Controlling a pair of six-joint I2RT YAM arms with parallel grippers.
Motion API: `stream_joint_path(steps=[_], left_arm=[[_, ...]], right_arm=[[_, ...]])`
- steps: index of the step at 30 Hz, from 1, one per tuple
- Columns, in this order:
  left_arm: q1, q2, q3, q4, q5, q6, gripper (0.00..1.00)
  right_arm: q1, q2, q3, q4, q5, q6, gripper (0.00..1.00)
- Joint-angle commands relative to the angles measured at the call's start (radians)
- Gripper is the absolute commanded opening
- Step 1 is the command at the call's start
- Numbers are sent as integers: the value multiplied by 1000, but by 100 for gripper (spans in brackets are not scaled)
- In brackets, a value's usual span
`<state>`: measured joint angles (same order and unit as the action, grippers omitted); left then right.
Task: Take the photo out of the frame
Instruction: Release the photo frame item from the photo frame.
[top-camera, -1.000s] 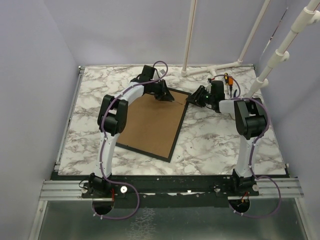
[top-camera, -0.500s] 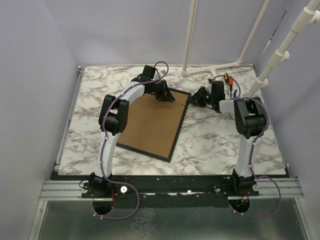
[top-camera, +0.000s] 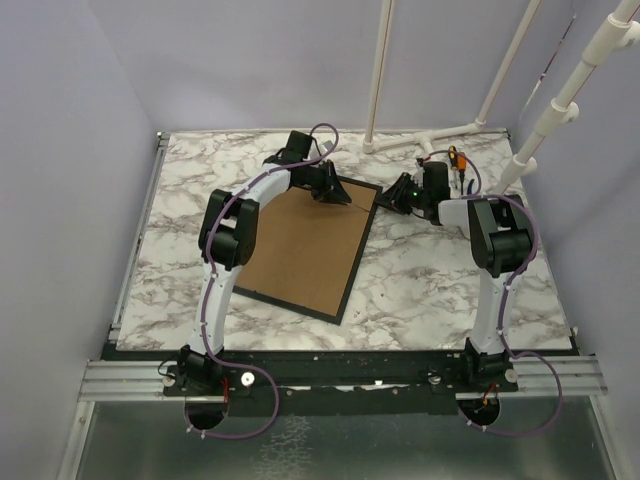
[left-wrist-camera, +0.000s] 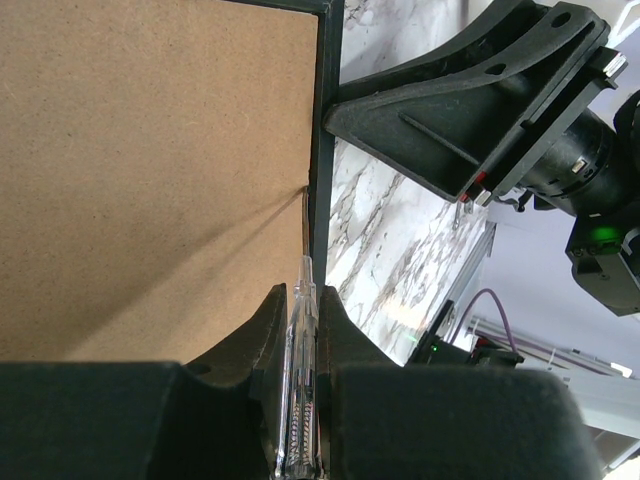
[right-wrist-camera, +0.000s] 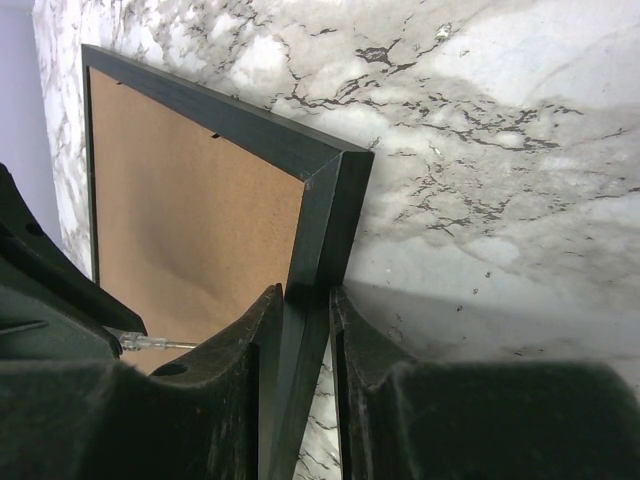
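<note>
The frame (top-camera: 300, 250) lies face down on the marble table, its brown fibreboard back up and its thin black border around it. The photo is hidden under the backing. My left gripper (top-camera: 338, 193) is shut on a clear-handled screwdriver (left-wrist-camera: 300, 380); its metal tip touches the seam between backing and black border (left-wrist-camera: 305, 195) at the frame's right edge. My right gripper (top-camera: 386, 199) is shut on the frame's far right corner (right-wrist-camera: 325, 215), its fingers (right-wrist-camera: 250, 340) clamped across the black border. The screwdriver's tip also shows in the right wrist view (right-wrist-camera: 150, 342).
White pipe stand legs (top-camera: 440, 135) rest on the table at the back. Purple walls close in the left, back and right sides. A metal rail (top-camera: 340, 375) runs along the near edge by the arm bases.
The left gripper with the screwdriver has shifted slightly toward the frame's right edge. The right gripper and frame stay in place.
</note>
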<state>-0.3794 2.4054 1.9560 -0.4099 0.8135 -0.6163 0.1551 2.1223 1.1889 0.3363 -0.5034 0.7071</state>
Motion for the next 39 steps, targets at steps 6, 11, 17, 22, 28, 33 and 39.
stream_joint_path(steps=[6, 11, 17, 22, 28, 33, 39], left_arm=[[-35, 80, 25, -73, 9, 10, 0], [-39, 72, 24, -69, 23, 10, 0], [-50, 53, 13, -64, 13, 0, 0], [-72, 31, -2, -64, -27, -16, 0], [-92, 17, 5, -54, -46, -37, 0], [-121, 22, 21, -48, -51, -56, 0], [-159, -5, 4, -49, -132, -78, 0]], right_arm=[[11, 30, 22, -15, -61, 3, 24], [14, 27, 5, 2, -74, 17, 24], [23, 28, 2, 11, -73, 33, 23], [36, 26, 3, 5, -51, 38, 23], [41, 22, -3, 11, -45, 49, 23], [47, 21, -10, 14, -38, 59, 22], [51, 15, -21, 20, -11, 73, 21]])
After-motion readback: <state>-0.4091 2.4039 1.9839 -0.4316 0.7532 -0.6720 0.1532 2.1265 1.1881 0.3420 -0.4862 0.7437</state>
